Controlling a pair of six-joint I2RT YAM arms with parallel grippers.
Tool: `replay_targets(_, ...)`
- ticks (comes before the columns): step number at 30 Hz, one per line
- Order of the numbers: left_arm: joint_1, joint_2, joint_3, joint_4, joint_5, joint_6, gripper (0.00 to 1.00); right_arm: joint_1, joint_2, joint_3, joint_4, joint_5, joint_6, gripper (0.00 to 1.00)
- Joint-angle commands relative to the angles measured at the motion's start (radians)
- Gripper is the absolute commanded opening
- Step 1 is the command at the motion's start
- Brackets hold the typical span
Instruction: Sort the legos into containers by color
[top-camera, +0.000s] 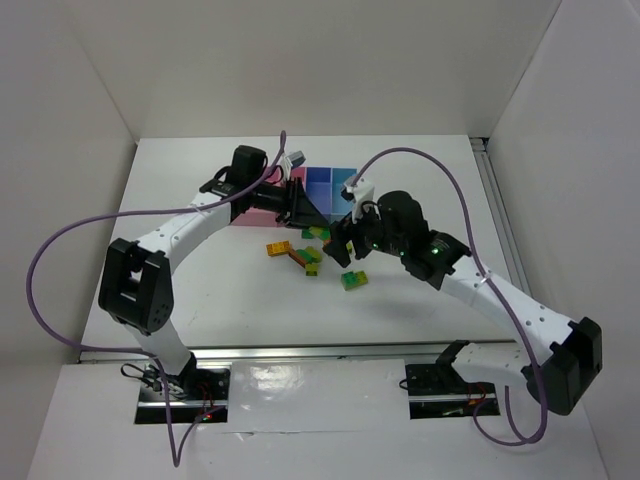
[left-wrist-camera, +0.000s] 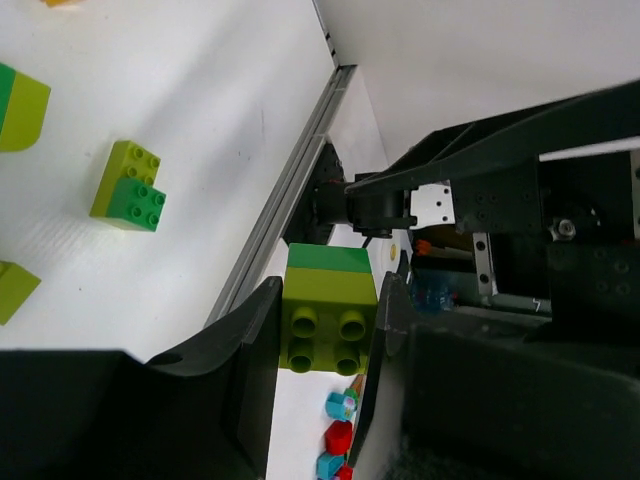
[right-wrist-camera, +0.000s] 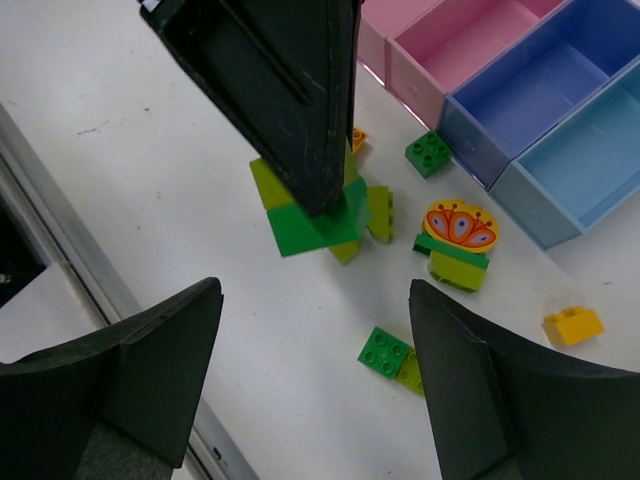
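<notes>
White-walled tabletop, with the containers (top-camera: 332, 178) at its far middle. Left gripper (left-wrist-camera: 325, 328) is clamped on a yellow-green and green lego (left-wrist-camera: 328, 305) just in front of the containers; right gripper (right-wrist-camera: 315, 320) hangs nearby, jaws apart and empty. Step in hand, by appearance: bringing the right gripper to that brick to pull it apart. The next move calls for closing the right gripper on the brick held by the left. Loose legos (top-camera: 305, 258) lie near the containers' front. No legible writing; one flower-printed brick (right-wrist-camera: 460, 226).

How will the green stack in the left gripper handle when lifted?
Likely rigid: the green stack shows hard, blocky plastic. Possibly slippery; the left gripper pinches smooth sides. The two shades may be separate bricks that could split.
</notes>
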Motion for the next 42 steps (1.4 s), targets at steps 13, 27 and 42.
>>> replay_targets(13, 0.003, 0.014, 0.042, -0.071, -0.006, 0.031, 0.0, 0.105, 0.153, 0.096, 0.085, 0.163, -0.096, 0.57)
replay_targets(27, 0.003, -0.009, 0.005, -0.062, -0.015, 0.031, 0.0, 0.115, 0.144, 0.096, 0.123, 0.13, -0.055, 0.45)
replay_targets(42, 0.003, 0.002, -0.013, -0.053, -0.024, 0.031, 0.0, 0.115, 0.164, 0.087, 0.168, 0.057, 0.005, 0.37)
